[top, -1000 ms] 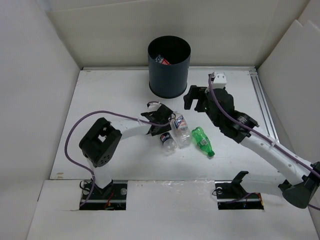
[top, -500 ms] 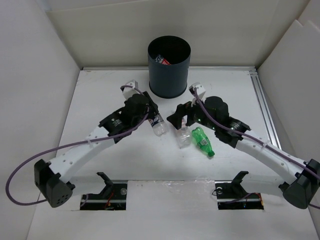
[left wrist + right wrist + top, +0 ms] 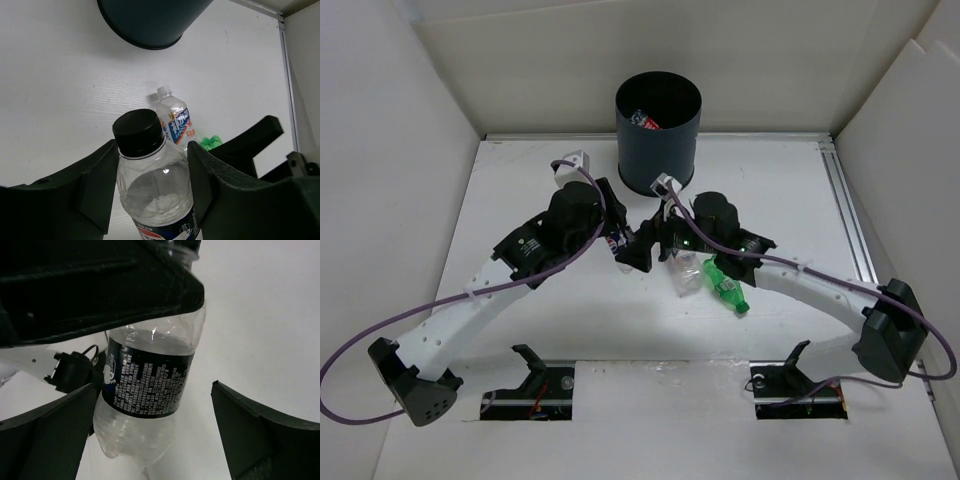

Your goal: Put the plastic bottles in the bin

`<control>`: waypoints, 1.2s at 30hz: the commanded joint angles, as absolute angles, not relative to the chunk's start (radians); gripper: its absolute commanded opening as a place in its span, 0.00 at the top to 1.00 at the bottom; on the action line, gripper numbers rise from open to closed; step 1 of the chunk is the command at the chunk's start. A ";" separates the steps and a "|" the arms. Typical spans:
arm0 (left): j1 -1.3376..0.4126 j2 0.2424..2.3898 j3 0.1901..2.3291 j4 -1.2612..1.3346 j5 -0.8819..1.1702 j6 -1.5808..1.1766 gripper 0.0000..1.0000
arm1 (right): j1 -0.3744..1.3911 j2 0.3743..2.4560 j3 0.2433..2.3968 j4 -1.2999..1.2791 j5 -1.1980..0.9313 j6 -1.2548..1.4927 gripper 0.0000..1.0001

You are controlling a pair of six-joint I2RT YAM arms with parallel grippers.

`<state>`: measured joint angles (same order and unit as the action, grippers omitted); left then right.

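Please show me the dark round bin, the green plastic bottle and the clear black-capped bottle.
Dark cylindrical bin (image 3: pixel 658 165): top external view, outer wall.
Green plastic bottle (image 3: pixel 725 283): top external view, mid body.
Clear black-capped plastic bottle (image 3: pixel 137 131): left wrist view, its cap.

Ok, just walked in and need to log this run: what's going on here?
The left gripper is shut on a clear plastic bottle with a black cap, short of the dark cylindrical bin. The right gripper is open around that same bottle. A red-labelled bottle sits in the bin; a clear white-blue-labelled bottle and a green bottle lie on the white table.
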<state>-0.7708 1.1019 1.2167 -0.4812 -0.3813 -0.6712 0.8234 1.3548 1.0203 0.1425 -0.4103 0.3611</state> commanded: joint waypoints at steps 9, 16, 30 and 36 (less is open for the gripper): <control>-0.772 1.069 1.310 -0.428 -0.368 -0.657 1.00 | 0.871 1.433 1.072 0.285 -0.482 0.407 0.29; -0.772 1.069 1.334 -0.440 -0.402 -0.672 0.00 | 0.871 1.433 1.092 0.295 -0.350 0.407 0.89; -0.772 0.847 1.238 -0.600 -0.651 -0.876 0.00 | 0.681 1.762 1.774 -0.072 0.009 0.270 0.89; -0.772 0.847 1.178 -0.554 -0.589 -0.827 0.00 | 0.563 2.121 2.316 -0.254 0.089 0.250 0.89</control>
<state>-0.7719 0.8291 1.2110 -0.5800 -0.6029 -0.8288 0.5995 2.0026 2.1422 -0.1360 0.0105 0.2779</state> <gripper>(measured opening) 0.997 0.685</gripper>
